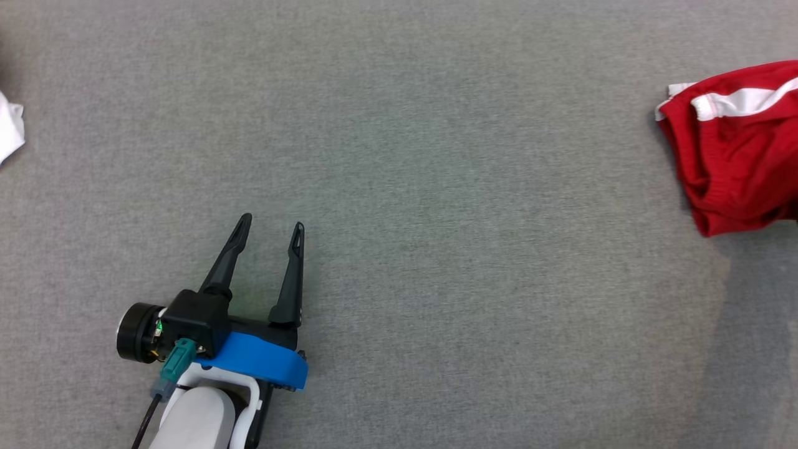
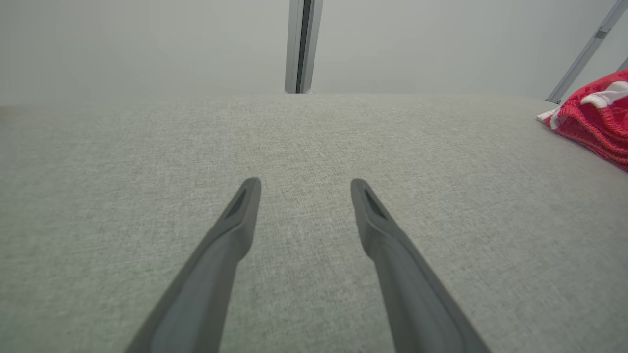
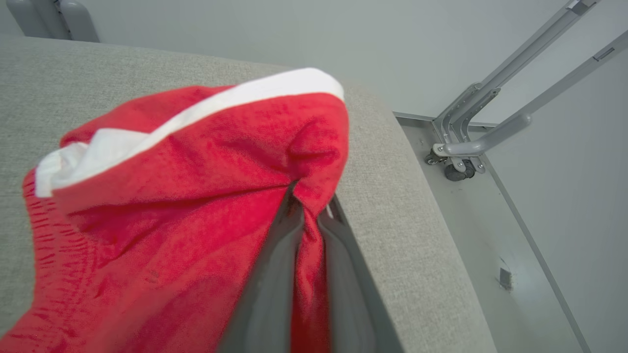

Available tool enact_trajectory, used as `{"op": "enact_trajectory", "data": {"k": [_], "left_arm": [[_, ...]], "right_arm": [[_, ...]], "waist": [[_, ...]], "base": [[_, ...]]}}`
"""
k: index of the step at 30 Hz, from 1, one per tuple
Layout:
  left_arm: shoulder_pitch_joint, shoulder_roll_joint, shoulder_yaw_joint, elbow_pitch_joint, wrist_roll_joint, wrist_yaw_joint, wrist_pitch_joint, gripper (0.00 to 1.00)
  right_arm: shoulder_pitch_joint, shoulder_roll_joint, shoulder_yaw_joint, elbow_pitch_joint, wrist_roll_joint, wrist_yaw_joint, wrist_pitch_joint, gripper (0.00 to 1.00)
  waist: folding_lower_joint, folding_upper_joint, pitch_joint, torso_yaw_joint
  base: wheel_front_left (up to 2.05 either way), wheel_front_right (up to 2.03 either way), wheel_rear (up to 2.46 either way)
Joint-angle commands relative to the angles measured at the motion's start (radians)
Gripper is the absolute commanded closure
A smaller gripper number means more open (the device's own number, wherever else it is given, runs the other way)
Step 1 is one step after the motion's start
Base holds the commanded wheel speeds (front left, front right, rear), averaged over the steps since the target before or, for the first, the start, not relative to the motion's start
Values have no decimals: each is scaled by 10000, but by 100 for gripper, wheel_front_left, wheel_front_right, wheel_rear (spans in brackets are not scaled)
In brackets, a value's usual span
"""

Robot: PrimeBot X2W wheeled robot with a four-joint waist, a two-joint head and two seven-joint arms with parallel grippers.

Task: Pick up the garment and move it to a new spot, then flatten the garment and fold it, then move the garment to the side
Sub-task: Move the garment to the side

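Note:
The garment (image 1: 739,149) is red with white stripes, bunched at the far right of the grey fabric table. In the right wrist view the garment (image 3: 186,206) drapes over my right gripper (image 3: 309,201), whose fingers are shut on a fold of the red cloth near the table's right edge. My left gripper (image 1: 273,226) hovers open over bare grey cloth at the lower left, far from the garment. From the left wrist view the garment (image 2: 596,117) shows at the far right, and the left gripper (image 2: 304,184) has nothing between its fingers.
A white cloth (image 1: 9,128) lies at the table's left edge. The grey table (image 1: 436,156) stretches wide between the two arms. Beyond its right edge stand a grey metal frame with a caster (image 3: 458,169) and pale floor.

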Motion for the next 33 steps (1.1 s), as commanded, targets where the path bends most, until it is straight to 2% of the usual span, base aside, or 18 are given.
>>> {"op": "enact_trajectory", "data": {"k": [1, 2, 3, 4, 7, 11, 20, 27, 33], "left_arm": [[-74, 43, -32, -43, -45, 34, -46, 0], [-80, 39, -39, -44, -53, 44, -61, 0], [-91, 31, -58, -50, -58, 45, -69, 0], [-105, 26, -69, -56, -63, 53, -80, 0], [-156, -8, -110, -55, -56, 76, -93, 0], [-236, -80, -150, 48, -104, 82, -160, 0], [-329, -155, -114, 685, -300, 26, -478, 0], [-27, -267, 259, 1554, -684, 184, -811, 0], [552, -333, 604, 2135, -1006, 245, -977, 0]], "right_arm": [[-259, -56, -119, 119, -89, -3, 18, 92], [-331, -129, -195, 180, -212, -3, -22, 73], [-389, -190, -274, 250, -290, -3, -47, 48], [-443, -217, -345, 294, -403, -3, -106, 0], [-577, -215, -513, 411, -728, -3, -339, 0], [-709, 92, -356, 454, -958, -3, -741, 0], [-575, 773, 920, -27, -711, -3, -1591, 0], [552, 1702, 1176, -580, -501, -3, -2275, 0], [2276, 2740, 1130, -990, -859, -3, -2854, 0]], "waist": [[-1, 0, 189, 234], [-1, 0, 216, 289], [-1, 0, 240, 337], [-1, 0, 259, 370], [-1, 0, 301, 449], [-1, 0, 260, 491], [-1, 0, -574, 572], [-1, 0, -1765, 976], [-1, 0, -2888, 1386]], "base": [[0, 0, 0], [0, 0, 0], [0, 0, 0], [0, 0, 0], [0, 0, 0], [0, 0, 0], [0, 0, 0], [0, 0, 0], [0, 0, 0]]}}
